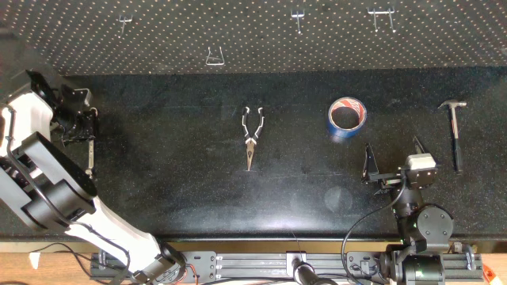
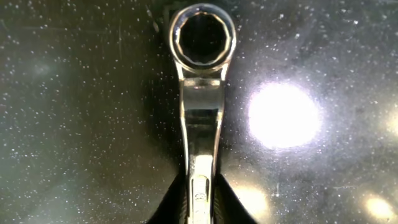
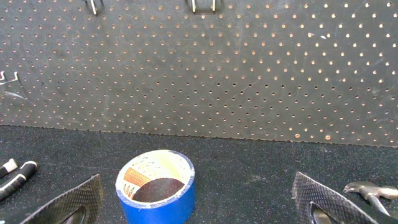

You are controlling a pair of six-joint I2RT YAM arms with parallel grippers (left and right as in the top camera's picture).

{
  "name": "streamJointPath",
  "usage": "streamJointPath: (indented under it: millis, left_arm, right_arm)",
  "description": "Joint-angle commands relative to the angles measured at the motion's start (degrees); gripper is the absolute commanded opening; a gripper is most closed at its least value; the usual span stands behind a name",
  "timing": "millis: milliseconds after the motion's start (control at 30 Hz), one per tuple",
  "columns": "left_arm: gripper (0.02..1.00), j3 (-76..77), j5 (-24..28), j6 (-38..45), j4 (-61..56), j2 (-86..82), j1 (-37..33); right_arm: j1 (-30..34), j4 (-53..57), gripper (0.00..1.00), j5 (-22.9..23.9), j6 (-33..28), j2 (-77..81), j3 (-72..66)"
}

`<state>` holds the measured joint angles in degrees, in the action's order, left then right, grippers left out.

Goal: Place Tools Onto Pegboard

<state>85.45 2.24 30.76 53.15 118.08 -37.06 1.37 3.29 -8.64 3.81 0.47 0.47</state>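
Left gripper (image 2: 200, 206): closed on the wrench (image 2: 201, 93) shank near the tabletop's (image 1: 174, 186) left edge. This grip leaves the ring end free, presumably for a hook.
Wrench: lifted or resting, cannot tell.
Right gripper (image 1: 394, 158): wide open, empty, by the near edge.
Waiting tools: tape roll (image 1: 347, 117), pliers (image 1: 251, 136) and hammer (image 1: 455, 134) lie apart.
Pegboard (image 1: 253, 32): along the far edge, hooks (image 1: 215, 57) bare.

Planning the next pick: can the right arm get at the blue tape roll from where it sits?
Probably yes: the right gripper is open, facing the tape roll, with bare mat between.
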Motion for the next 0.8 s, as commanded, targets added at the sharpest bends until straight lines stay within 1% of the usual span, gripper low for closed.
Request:
streamJointPath:
  millis: [33, 200, 300, 400, 467, 567, 633, 700, 800]
  left_arm:
    - [0.029, 1.1, 1.0, 0.1, 0.0, 1.4, 0.0]
    - [0.029, 1.1, 1.5, 0.1, -0.5, -1.3, -0.1]
    - [0.029, 1.1, 1.7, -0.1, -1.5, -6.6, -0.2]
    - [0.029, 0.9, 1.5, -3.3, 0.7, -11.6, -0.7]
    - [0.029, -0.5, 1.5, -5.1, 3.1, -17.1, -2.2]
    - [0.031, -4.5, 1.5, -5.0, 4.6, -24.5, -5.4]
    - [0.029, -8.5, 1.9, -4.8, 4.5, -29.7, -8.8]
    - [0.027, -12.8, 4.6, -3.9, 1.3, -33.6, -12.3]
    - [0.029, -17.5, 7.4, -4.0, -9.0, -35.0, -14.7]
  right_arm:
    - [-0.4, 0.2, 0.993, 0.5, 0.5, -0.4, -0.2]
    - [-0.4, 0.2, 0.993, 0.5, 0.5, -0.4, -0.2]
    - [-0.4, 0.2, 0.987, 0.5, 0.5, -0.4, -0.2]
    - [-0.4, 0.2, 0.993, 0.5, 0.5, -0.4, -0.2]
    - [-0.4, 0.2, 0.991, 0.5, 0.5, -0.4, -0.2]
    - [-0.4, 0.2, 0.991, 0.5, 0.5, -0.4, -0.2]
    - [-0.4, 0.2, 0.991, 0.5, 0.5, -0.4, -0.2]
    - [-0.4, 0.2, 0.991, 0.5, 0.5, -0.4, -0.2]
    - [-0.4, 0.2, 0.991, 0.5, 0.5, -0.4, -0.2]
